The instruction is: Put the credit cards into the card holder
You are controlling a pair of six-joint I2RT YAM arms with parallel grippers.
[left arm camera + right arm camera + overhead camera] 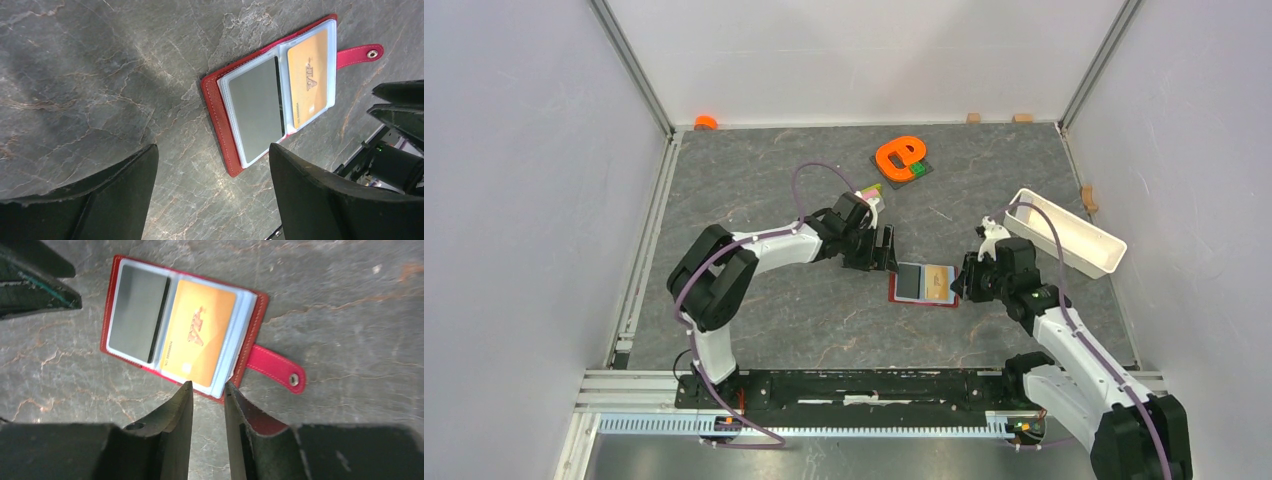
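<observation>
So, my left gripper (212,150) stands wide, with bare table (100,75) showing between its fingers and nothing held in it. The card holder (215,115) lies open and flat just ahead of those fingertips, nearer to the finger on the right of my left wrist view than to the other one.

My right gripper (206,385) is narrow. Only a slim gap parts its fingers, and I see table through that gap and nothing pinched there. The holder's near edge sits right at these fingertips, a corner of the clear sleeves just in front of the gap. I cannot tell whether the tips touch it.

From above, the holder lies between my two grippers, the left one at one short side and the right one at the other.

An orange card (200,335) sits in the clear sleeve on the half nearest my right gripper. A grey card (137,310) fills the sleeve on the far half, toward my left gripper, whose dark fingers show at the far left of my right wrist view. The red snap tab (275,367) sticks out flat on the table, off to the right of my right fingertips.

Beyond my right arm, well apart from the holder, stands a white tray (1084,255). Far past my left gripper lies an orange toy piece (899,155).
</observation>
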